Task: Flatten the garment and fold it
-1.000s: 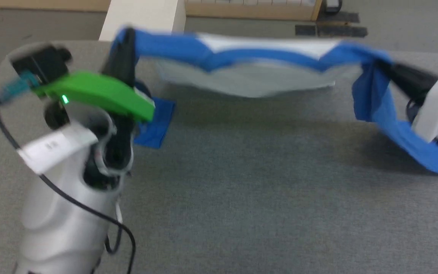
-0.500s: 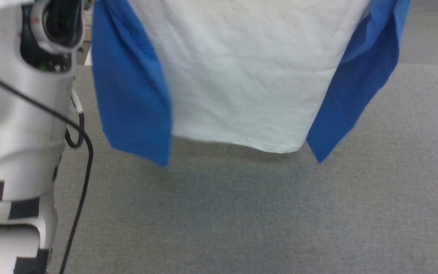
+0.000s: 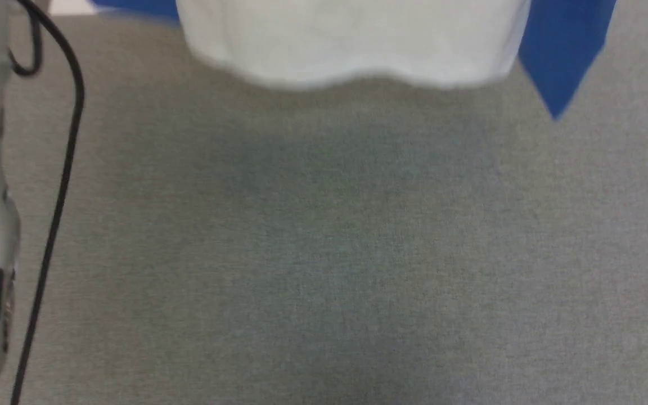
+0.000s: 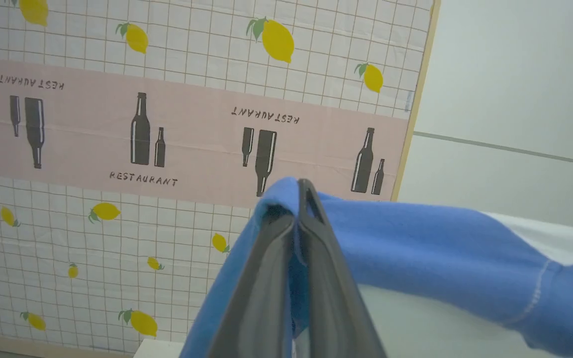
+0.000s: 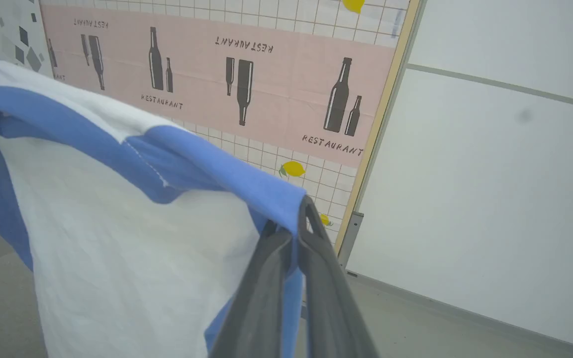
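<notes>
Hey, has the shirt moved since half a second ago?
Yes, upward: the hem of the garment now sits nearer the far edge of the table in the head view, though the camera shifted too.

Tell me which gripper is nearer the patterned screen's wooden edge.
Right, it seems. The right gripper, shut on the garment, has the wooden edge just beside its tips; the left gripper, clamped on the other end, sees it farther right.

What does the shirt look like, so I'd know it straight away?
Look above the wide grey table, before the wall panel printed with lemons and bottles. The garment hangs there, pinched by the left gripper and the right gripper. It alone is soft cloth: white body, royal-blue sleeves.
</notes>
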